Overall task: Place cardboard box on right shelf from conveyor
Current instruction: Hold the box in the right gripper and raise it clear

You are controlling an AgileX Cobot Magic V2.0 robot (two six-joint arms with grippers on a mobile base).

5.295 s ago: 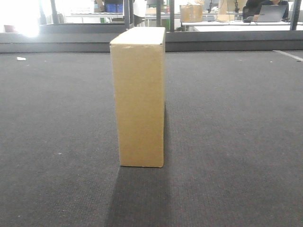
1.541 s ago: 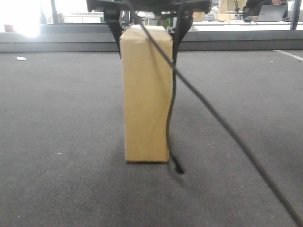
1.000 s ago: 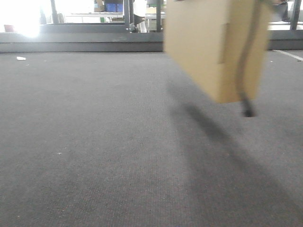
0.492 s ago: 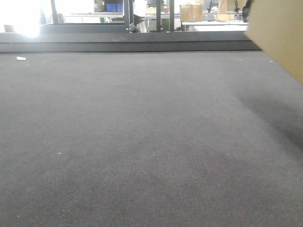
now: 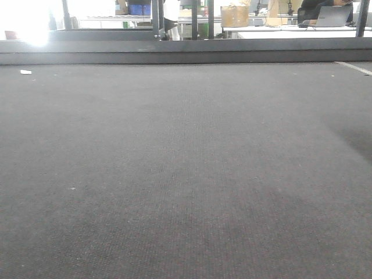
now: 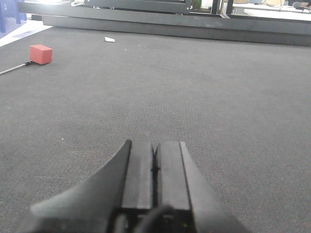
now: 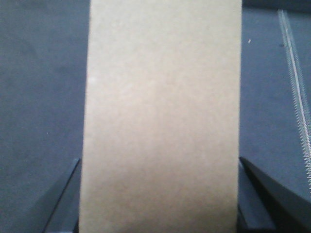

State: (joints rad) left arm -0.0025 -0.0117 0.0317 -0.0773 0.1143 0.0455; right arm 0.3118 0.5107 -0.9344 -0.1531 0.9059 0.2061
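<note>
Jaws of the right gripper [image 7: 163, 196] stand spread to the width of the cardboard box [image 7: 163, 111], one dark finger showing at each of its long sides near the bottom of the wrist view, so the box is clamped between them. Its plain tan face fills the middle of that view. Behind it lies a dark grey surface, too blurred to tell how far the box is from the conveyor [image 5: 186, 174]. A pale toothed strip [image 7: 296, 87] runs down that surface to the right of the box.

Jaws of the left gripper [image 6: 154, 148] are pressed flat together with nothing between them, low over the conveyor and pointing along it toward its raised rim [image 6: 170, 29].

On the conveyor's far left part sits a small red block [image 6: 41, 53] with a thin rod [image 6: 14, 69] just beside it. A white scrap [image 6: 110, 40] lies on the conveyor close to the rim. Beyond the conveyor's rim, a counter [image 5: 290, 32] carries a brown carton [image 5: 235, 15] and a laptop [image 5: 333, 16].
</note>
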